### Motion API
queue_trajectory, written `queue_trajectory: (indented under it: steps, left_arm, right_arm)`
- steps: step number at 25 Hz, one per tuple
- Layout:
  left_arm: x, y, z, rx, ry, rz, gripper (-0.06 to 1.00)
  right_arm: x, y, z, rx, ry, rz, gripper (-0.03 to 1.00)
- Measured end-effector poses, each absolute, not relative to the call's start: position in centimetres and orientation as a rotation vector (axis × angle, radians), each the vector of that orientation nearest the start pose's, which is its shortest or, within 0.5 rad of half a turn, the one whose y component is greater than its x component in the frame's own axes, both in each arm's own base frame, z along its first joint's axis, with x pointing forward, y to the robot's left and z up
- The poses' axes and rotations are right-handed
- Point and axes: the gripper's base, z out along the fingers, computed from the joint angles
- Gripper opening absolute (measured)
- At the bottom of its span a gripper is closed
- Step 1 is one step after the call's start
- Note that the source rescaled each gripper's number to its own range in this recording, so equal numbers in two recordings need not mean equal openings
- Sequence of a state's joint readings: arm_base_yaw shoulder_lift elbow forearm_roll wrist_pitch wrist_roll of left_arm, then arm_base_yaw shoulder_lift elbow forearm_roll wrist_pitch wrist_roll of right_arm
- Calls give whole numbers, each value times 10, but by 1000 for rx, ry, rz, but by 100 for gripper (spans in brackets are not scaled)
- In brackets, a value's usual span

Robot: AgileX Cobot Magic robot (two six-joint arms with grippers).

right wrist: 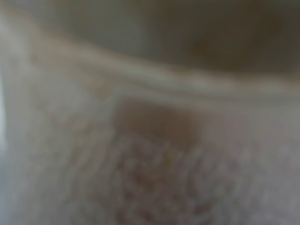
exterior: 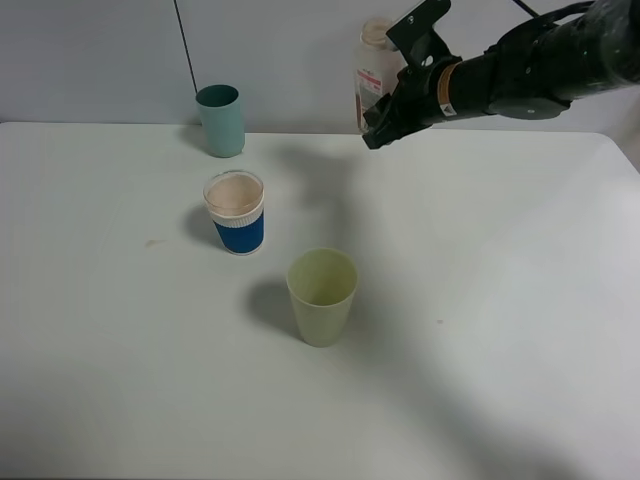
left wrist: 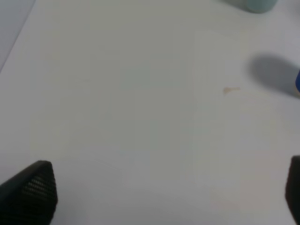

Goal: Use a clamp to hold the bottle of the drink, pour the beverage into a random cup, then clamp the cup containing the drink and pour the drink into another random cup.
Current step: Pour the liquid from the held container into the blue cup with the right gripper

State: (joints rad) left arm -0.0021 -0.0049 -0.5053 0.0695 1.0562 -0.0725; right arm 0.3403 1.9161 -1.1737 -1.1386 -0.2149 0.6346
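The bottle (exterior: 373, 62), clear with a white-and-pink label and peach neck, is held upright in the air near the table's far edge. My right gripper (exterior: 384, 120) is shut on its lower body. In the right wrist view the bottle (right wrist: 150, 154) fills the frame as a blur. The blue cup with the white upper band (exterior: 239, 232) stands left of centre and holds a pale, frothy pinkish beverage (exterior: 234, 192). The teal cup (exterior: 221, 120) stands behind it at the back. My left gripper (left wrist: 159, 197) is open over bare table, with only its black fingertips (left wrist: 33, 192) showing.
A pale green cup (exterior: 322, 297) stands near the middle of the white table (exterior: 500, 300). A small brown stain (left wrist: 230, 89) marks the surface left of the blue cup (left wrist: 297, 82). The teal cup's base (left wrist: 255, 4) shows in the left wrist view.
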Motion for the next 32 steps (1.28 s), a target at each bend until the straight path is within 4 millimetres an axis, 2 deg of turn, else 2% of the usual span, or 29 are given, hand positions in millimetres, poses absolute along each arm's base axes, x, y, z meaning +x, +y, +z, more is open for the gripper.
queue_trajectory:
  steps: [5, 15, 24, 32]
  left_arm:
    - [-6, 6, 279, -75, 2026, 36, 99]
    - [-6, 6, 279, -75, 2026, 36, 99]
    - [-6, 6, 279, -75, 2026, 36, 99]
    - [-6, 6, 279, -75, 2026, 36, 99]
  right_arm:
    - [382, 167, 203, -980, 1882, 88, 2]
    - [368, 196, 201, -1054, 1867, 85, 2]
    - [360, 207, 199, -1140, 1851, 8, 2]
    - [359, 226, 199, -1199, 1819, -23, 2]
